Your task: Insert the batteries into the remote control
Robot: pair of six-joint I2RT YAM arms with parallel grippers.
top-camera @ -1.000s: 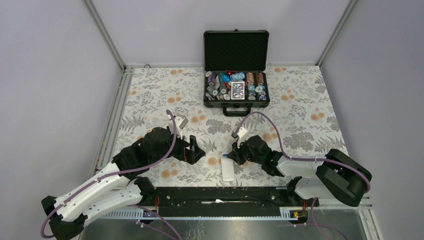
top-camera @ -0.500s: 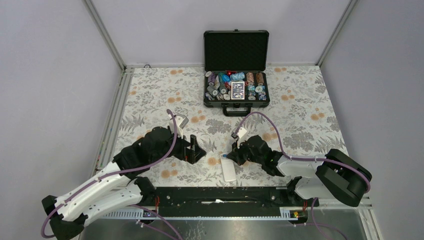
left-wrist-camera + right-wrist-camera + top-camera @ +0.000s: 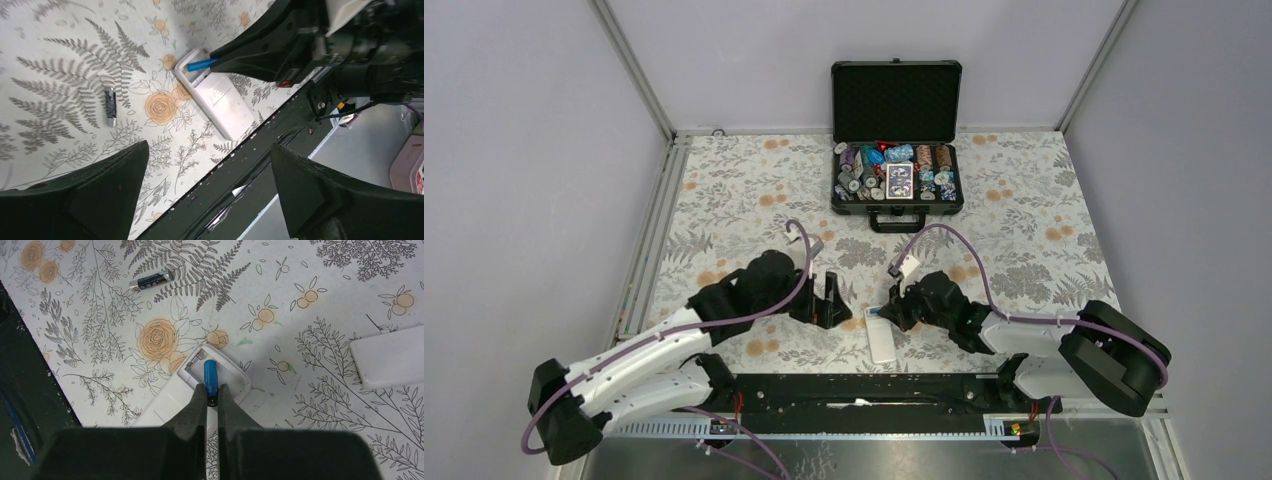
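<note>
Two batteries have to go in, and neither one is all the way in yet.

The right hand (image 3: 211,398) is pinched shut on the blue battery (image 3: 210,377) and holds it by its near end. The far end of that battery points into the open slot at one end of the remote control (image 3: 162,410). It looks partly down in the slot, but I cannot tell if it lies flat on the bottom. The remote control lies on the table (image 3: 325,285), close to the edge where the arms are, with its plain white back facing up.

The dark battery (image 3: 151,281) lies by itself on the table, well apart from the remote control. Nothing touches it. The left hand (image 3: 826,300) is open wide and holds nothing. It hangs over the table, just beside the remote control.

A flat white piece (image 3: 390,362) lies on the table off to one side. I think it may be the lid of the slot, but I am not sure.

I would say less than half of the job is done. The blue battery has to be pushed down flat and let go. After that, the dark battery has to be picked up and put in next to it.
</note>
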